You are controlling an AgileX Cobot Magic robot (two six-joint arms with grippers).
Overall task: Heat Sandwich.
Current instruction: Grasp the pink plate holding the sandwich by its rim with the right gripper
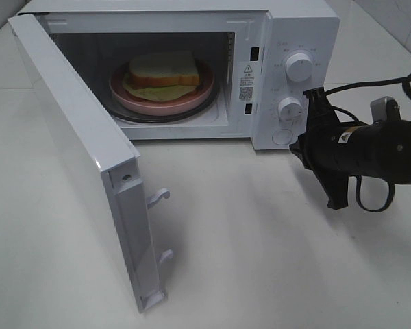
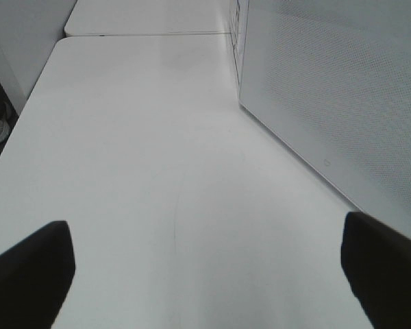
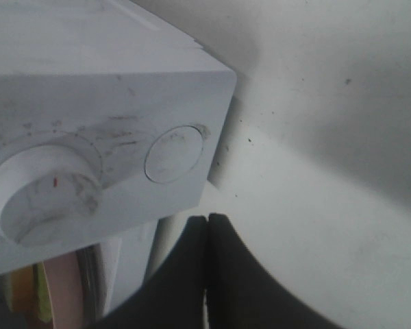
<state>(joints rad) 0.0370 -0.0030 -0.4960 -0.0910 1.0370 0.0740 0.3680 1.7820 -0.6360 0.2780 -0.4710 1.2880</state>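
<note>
While beside the microwave, right tool closed, empty.

You are looking at a white microwave sitting on the white table, with its door hanging wide open toward the left. A pink round plate is resting on the glass turntable inside. On the control panel, an upper knob is sitting above a lower knob, and a round button is sitting just beneath them.
</note>
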